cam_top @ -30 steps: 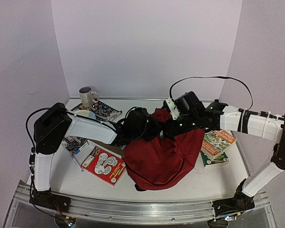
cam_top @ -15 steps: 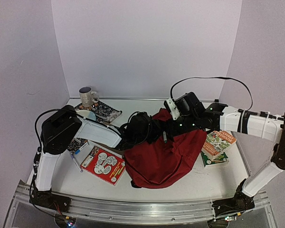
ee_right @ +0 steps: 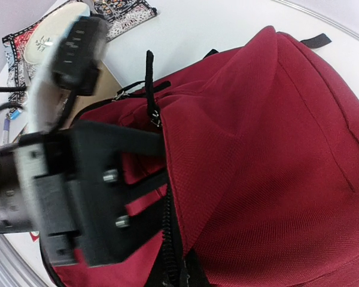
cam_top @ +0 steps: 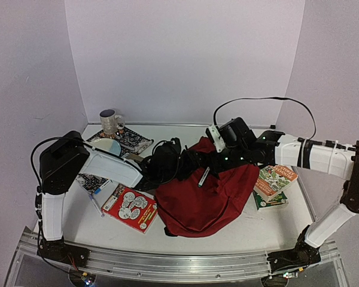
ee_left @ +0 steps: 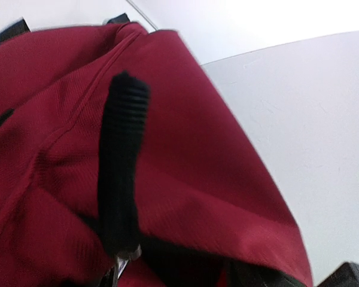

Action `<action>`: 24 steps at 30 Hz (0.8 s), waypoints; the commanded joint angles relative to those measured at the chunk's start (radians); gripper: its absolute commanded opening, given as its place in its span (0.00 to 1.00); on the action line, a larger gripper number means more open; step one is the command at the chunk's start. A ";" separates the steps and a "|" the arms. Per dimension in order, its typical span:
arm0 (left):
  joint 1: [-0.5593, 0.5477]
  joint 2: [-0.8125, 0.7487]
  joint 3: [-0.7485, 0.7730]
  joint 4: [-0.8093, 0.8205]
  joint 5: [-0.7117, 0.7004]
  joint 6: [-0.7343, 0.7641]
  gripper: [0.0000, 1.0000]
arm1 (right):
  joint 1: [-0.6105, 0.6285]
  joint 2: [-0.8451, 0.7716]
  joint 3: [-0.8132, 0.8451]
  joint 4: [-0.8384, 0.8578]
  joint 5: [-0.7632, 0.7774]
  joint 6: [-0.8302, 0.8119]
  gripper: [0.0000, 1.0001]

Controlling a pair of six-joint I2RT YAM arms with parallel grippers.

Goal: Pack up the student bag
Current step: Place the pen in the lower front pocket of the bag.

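Note:
The student bag [cam_top: 212,200], dark red with black zips, lies in the middle of the table with its opening toward the grippers. My left gripper [cam_top: 178,162] hovers at the bag's mouth, and the right wrist view shows the left gripper [ee_right: 161,160] with its jaws apart and nothing between them. A black zip pull [ee_left: 122,161] hangs in front of it. My right gripper [cam_top: 191,160] is shut on the upper edge of the bag's opening beside the zip [ee_right: 175,239], holding it up.
At the back left stand a mug [cam_top: 110,122], a patterned book [cam_top: 128,140] and a round disc [cam_top: 107,145]. A red booklet [cam_top: 131,208] and a blue pen [cam_top: 96,203] lie left of the bag. Green books [cam_top: 274,182] are stacked to its right.
My left gripper has opened and its arm has drawn back slightly to the left. The zip pull now hangs free on the bag. The right gripper has kept its hold.

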 commanded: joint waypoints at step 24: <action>-0.102 -0.198 -0.219 -0.102 0.024 0.635 0.44 | 0.013 0.084 0.034 -0.018 -0.001 -0.001 0.00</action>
